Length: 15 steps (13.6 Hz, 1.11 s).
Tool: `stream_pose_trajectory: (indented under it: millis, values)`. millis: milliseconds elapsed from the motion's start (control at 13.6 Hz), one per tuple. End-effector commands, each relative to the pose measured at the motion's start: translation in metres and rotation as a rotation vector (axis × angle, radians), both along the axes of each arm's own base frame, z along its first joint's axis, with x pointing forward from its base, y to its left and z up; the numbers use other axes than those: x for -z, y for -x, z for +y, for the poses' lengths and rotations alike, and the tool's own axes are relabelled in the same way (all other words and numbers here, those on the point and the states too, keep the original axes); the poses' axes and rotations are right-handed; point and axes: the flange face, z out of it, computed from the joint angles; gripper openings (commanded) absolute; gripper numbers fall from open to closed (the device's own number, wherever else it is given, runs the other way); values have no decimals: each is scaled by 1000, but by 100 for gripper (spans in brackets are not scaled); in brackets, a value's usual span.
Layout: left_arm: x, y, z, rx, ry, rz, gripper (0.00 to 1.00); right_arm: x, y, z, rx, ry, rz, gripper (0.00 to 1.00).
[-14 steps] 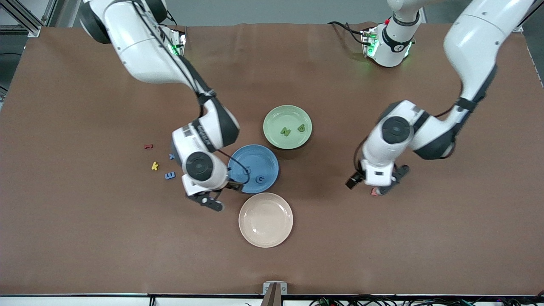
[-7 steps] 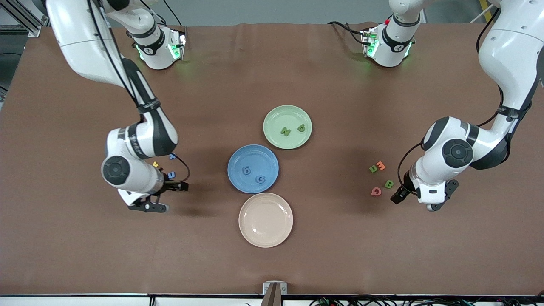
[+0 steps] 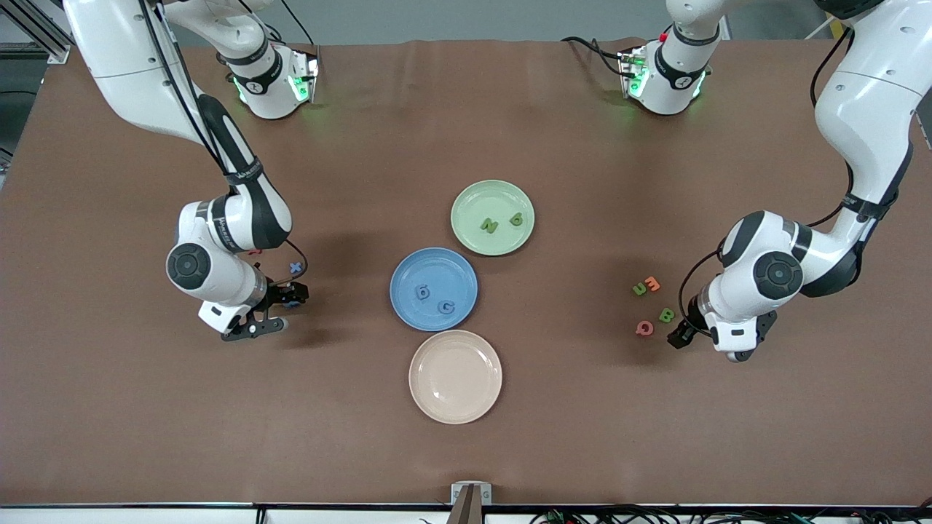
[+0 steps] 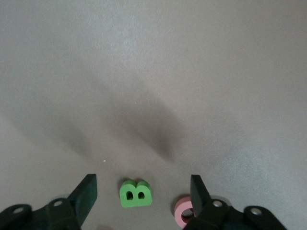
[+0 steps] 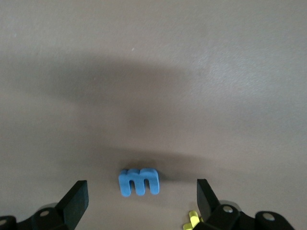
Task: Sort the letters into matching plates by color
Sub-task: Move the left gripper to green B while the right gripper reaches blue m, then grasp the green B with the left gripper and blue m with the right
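The green plate (image 3: 466, 204) holds a green N (image 3: 488, 225) and q (image 3: 516, 218). Beside it, the blue plate (image 3: 408, 271) holds a blue 6-shape (image 3: 421, 292) and G (image 3: 445, 307). My right gripper (image 3: 255, 331) (image 5: 140, 187) hangs open over a blue E (image 5: 139, 181), with a blue x (image 3: 295, 267) close by. My left gripper (image 3: 737, 354) (image 4: 143, 184) is open over a green B (image 3: 666, 315) (image 4: 135, 193), which shows between its fingers. A green u (image 3: 639, 289) lies a little farther from the front camera than the B.
A beige plate (image 3: 455, 376) sits nearer the front camera than the blue plate. An orange E (image 3: 653, 284) touches the u and a pink Q (image 3: 644, 328) (image 4: 184, 212) lies beside the B. A yellow k (image 5: 192, 221) lies by the blue E.
Both arms swung outward from the table's middle to the loose letters at their own ends. The right arm left the blue plate, uncovering the 6-shape there.
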Motion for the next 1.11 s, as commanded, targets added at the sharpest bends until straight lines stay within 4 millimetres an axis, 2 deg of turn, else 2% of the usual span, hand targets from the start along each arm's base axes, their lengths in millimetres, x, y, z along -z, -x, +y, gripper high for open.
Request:
stream_pose_trajectory:
  millis: [0,221,369,590,1032]
  values:
    - [5,3,0,-25,-12,4,85,-2,19,4,-51,-14,-14,100]
    - [8,5,-1,-43,-11,11,82,10,28,9,-92,-18,-38,99]
    - [9,6,-2,-47,-12,13,81,11,27,11,-95,-20,-58,99]
    - [11,7,-4,-47,-10,17,80,12,25,10,-80,-21,-62,86]
    - [15,10,-4,-45,-9,26,74,15,21,-3,-57,-19,-59,83]
